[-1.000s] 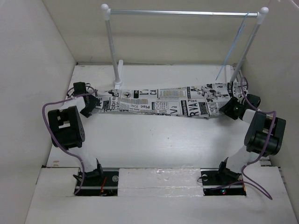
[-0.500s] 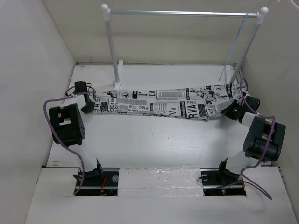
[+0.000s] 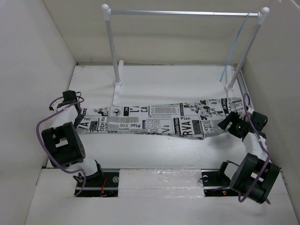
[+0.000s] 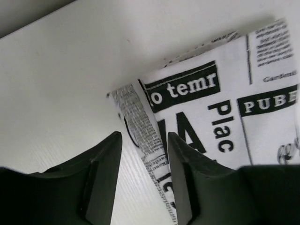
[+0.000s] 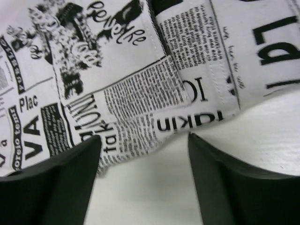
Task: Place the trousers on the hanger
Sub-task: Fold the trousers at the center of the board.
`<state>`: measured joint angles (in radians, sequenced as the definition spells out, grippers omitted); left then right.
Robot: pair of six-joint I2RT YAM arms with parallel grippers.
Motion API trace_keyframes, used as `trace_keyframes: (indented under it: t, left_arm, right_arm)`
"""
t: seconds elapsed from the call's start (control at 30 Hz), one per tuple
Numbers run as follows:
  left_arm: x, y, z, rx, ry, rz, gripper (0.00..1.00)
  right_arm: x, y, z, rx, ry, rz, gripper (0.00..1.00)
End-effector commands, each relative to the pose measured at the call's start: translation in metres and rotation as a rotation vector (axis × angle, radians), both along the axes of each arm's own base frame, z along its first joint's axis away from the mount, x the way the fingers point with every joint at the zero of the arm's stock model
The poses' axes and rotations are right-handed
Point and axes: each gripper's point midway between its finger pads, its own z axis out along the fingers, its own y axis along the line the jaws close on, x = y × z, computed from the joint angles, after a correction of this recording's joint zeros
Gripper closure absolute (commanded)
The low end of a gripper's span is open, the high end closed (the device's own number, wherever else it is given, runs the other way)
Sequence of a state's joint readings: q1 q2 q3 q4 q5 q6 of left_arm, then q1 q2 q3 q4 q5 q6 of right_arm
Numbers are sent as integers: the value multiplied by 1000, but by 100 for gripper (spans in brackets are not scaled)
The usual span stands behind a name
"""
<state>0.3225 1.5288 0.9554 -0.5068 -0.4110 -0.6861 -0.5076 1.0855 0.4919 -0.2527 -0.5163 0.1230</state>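
The trousers [image 3: 154, 119], white with black newspaper print, lie stretched left to right across the white table. My left gripper [image 3: 76, 111] is at their left end. In the left wrist view it [image 4: 143, 140] stands a little open, and the trousers' hem [image 4: 154, 159] runs through the gap beside the right finger [image 4: 187, 164]. My right gripper [image 3: 229, 124] is at their right end. The right wrist view shows it [image 5: 144, 140] wide open, with the trousers' edge [image 5: 140, 117] between its fingertips. The hanger [image 3: 236, 44], thin pale wire, hangs from the rail's right end.
A white-posted rack with a silver rail [image 3: 183, 13] stands behind the trousers. Its left post [image 3: 112, 51] is just beyond the cloth and its right post [image 3: 246, 51] is near the right wall. White walls close in the left, right and back.
Both arms drew back toward the near edge, dragging the trousers nearer. Both grippers, shut on the cloth ends half a second ago, have opened, the right one widely.
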Motion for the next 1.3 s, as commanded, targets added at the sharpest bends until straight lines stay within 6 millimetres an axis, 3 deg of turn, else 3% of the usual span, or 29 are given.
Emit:
trace_keyframes:
  t: [0.0, 0.03, 0.07, 0.17, 0.2, 0.3, 0.33, 0.4, 0.43, 0.47, 0.5, 0.57, 0.67, 0.8, 0.9, 0.93, 0.97, 1.0, 1.03, 1.07, 1.1, 1.13, 1.2, 1.23, 1.27]
  left_arm:
    - [13, -1, 37, 26, -129, 1, 58]
    - [26, -12, 46, 4, -179, -42, 46]
    - [42, -23, 66, -3, -248, -84, 41]
    - [88, -91, 108, -65, -416, -302, 40]
    - [97, -129, 115, -99, -435, -405, 41]
    - [107, -191, 129, -140, -481, -585, 43]
    - [105, -228, 130, -168, -495, -691, 44]
    - [99, -262, 123, -196, -479, -773, 48]
    - [94, -293, 124, -220, -494, -859, 55]
    - [90, -306, 116, -226, -472, -890, 64]
    - [87, -318, 114, -231, -471, -920, 87]
    - [74, -347, 102, -241, -435, -1011, 100]
    - [58, -369, 87, -243, -404, -1080, 100]
    - [41, -383, 79, -263, -413, -1138, 100]
    - [36, -381, 76, -251, -403, -1140, 100]
    - [33, -378, 68, -250, -386, -1135, 100]
    - [33, -378, 69, -251, -388, -1135, 100]
    - [32, -376, 67, -248, -385, -1132, 100]
    - [32, -375, 65, -243, -380, -1130, 100]
    - [30, -372, 60, -235, -368, -1128, 100]
    - [29, -370, 57, -232, -360, -1126, 100]
    - [29, -369, 54, -224, -352, -1124, 100]
    - [27, -367, 47, -217, -336, -1135, 100]
    - [25, -367, 45, -219, -329, -1143, 100]
    - [23, -366, 40, -219, -319, -1149, 100]
  right_arm:
    - [-8, -10, 8, -63, 15, 69, 17]
    - [-10, -12, 9, -57, 31, 65, 13]
    - [-9, -21, 13, -67, 30, 41, 12]
    - [-3, -33, 18, -60, 26, -14, 9]
    - [-4, -41, 15, -21, 39, -74, 9]
    - [-3, -61, 6, 52, 17, -202, 7]
    - [4, -71, 4, 41, -20, -231, 4]
    - [14, -78, 4, 62, -47, -266, 3]
    - [20, -86, -2, 56, -43, -283, 1]
    - [23, -93, -2, 65, -51, -304, 1]
    - [26, -93, -3, 108, -61, -322, 0]
    - [38, -102, -3, 109, -99, -334, 0]
    - [44, -108, -12, 134, -106, -378, 0]
    - [54, -115, -23, 187, -130, -437, 2]
    - [63, -118, -26, 212, -154, -433, 15]
    - [66, -114, -20, 208, -179, -403, 69]
    - [67, -112, -19, 212, -181, -396, 69]
    - [65, -112, -14, 176, -194, -367, 81]
    - [62, -104, -2, 154, -196, -337, 97]
    - [61, -99, 8, 123, -204, -308, 100]
    - [54, -85, 8, 101, -170, -260, 100]
    - [58, -63, 34, 50, -225, -183, 100]
    - [52, -33, 47, 26, -224, -128, 100]
    - [53, -5, 58, 20, -246, -56, 100]
    - [53, 5, 89, -34, -341, -45, 100]
